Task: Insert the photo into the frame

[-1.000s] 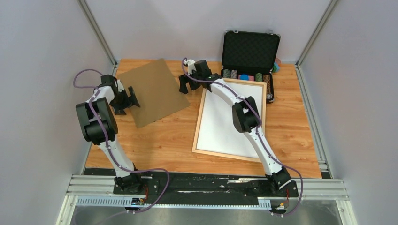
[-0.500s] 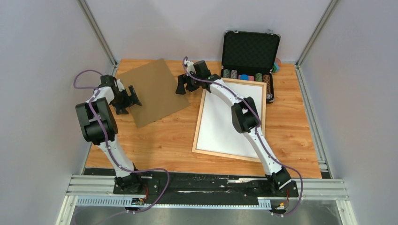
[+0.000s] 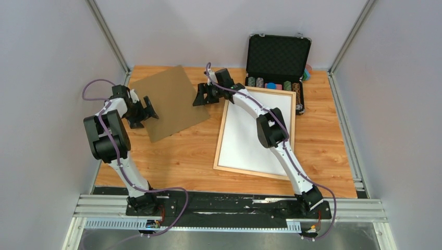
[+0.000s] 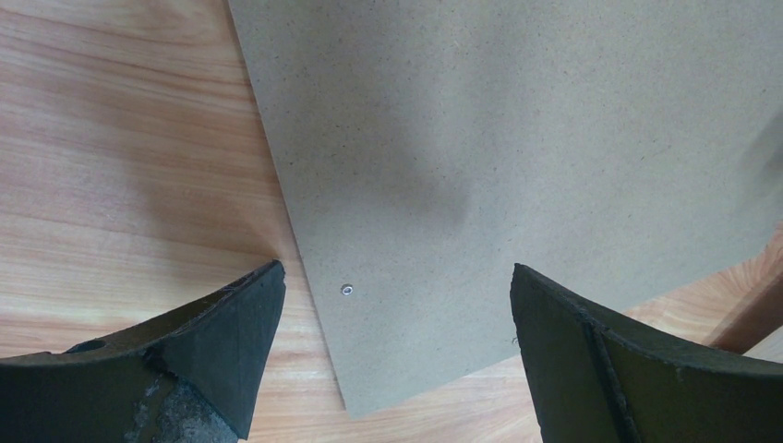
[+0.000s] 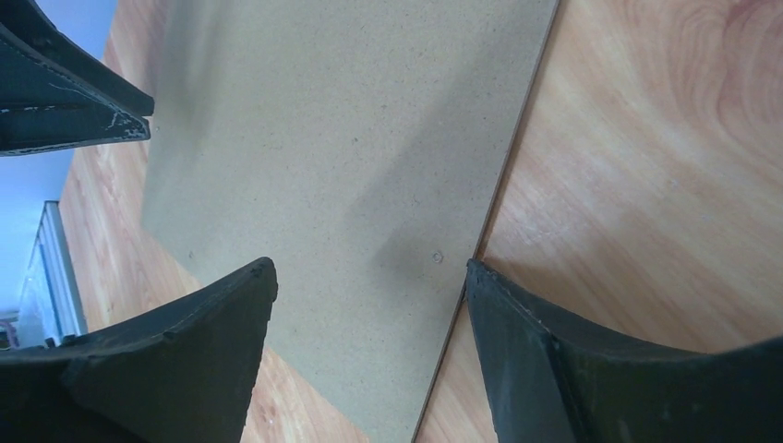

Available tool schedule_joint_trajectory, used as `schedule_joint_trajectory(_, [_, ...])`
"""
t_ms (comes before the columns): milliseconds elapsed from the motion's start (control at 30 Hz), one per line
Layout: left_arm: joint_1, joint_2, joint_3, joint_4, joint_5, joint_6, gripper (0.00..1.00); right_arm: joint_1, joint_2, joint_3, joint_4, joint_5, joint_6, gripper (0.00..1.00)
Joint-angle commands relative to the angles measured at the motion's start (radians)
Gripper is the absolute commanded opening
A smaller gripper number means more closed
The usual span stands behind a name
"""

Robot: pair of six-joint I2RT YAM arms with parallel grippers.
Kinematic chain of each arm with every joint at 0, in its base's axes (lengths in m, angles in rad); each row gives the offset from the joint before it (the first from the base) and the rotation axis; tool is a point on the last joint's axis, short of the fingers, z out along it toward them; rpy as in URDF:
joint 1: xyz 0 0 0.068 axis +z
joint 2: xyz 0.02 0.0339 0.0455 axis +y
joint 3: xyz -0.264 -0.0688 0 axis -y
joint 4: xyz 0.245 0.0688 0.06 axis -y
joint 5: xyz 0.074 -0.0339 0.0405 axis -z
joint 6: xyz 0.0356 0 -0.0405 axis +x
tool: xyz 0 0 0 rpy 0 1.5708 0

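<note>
Photo [image 3: 241, 143] white-side-up within light-wood frame [image 3: 222, 131]

Two arms: one left arm [image 3: 107, 136] and one right arm [image 3: 271, 130]. Two pincers: one left pincer [image 3: 148, 108] [image 4: 397, 277] and one right pincer [image 3: 202, 97] [image 5: 369, 277], with two fingers each, four in all.

One brown backing board [image 3: 169, 99] lies between the two pincers and reaches under both. Two small rivets show in it: one rivet [image 4: 346, 290] between the left pincer's fingers, and a second rivet [image 5: 438, 257] between the right pincer's.

To the right of the right pincer:
- one frame [image 3: 250, 173]
- one photo [image 3: 240, 140] inside it, white side up
- one black case [image 3: 278, 54]
- one row of chips [image 3: 271, 84], too small to count

One worktop [image 3: 182, 156].
</note>
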Motion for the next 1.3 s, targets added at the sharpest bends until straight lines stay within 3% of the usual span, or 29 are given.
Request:
schedule_joint_trajectory(0, [0.002, -0.014, -0.015, -0.02, 0.029, -0.015, 1.0, 0.007, 0.034, -0.014, -0.007, -0.057, 0.078, 0.77])
schedule_joint_trajectory(467, [0.002, -0.026, -0.065, -0.054, 0.115, 0.02, 1.0, 0.011, -0.05, -0.111, 0.004, -0.234, 0.192, 0.63])
schedule_joint_trajectory(933, [0.002, -0.076, -0.135, -0.186, 0.228, 0.219, 1.0, 0.062, -0.322, -0.371, 0.006, -0.262, 0.155, 0.58])
schedule_joint_trajectory(1267, [0.0, -0.084, -0.146, -0.201, 0.279, 0.229, 1.0, 0.087, -0.524, -0.531, 0.008, -0.252, 0.116, 0.57])
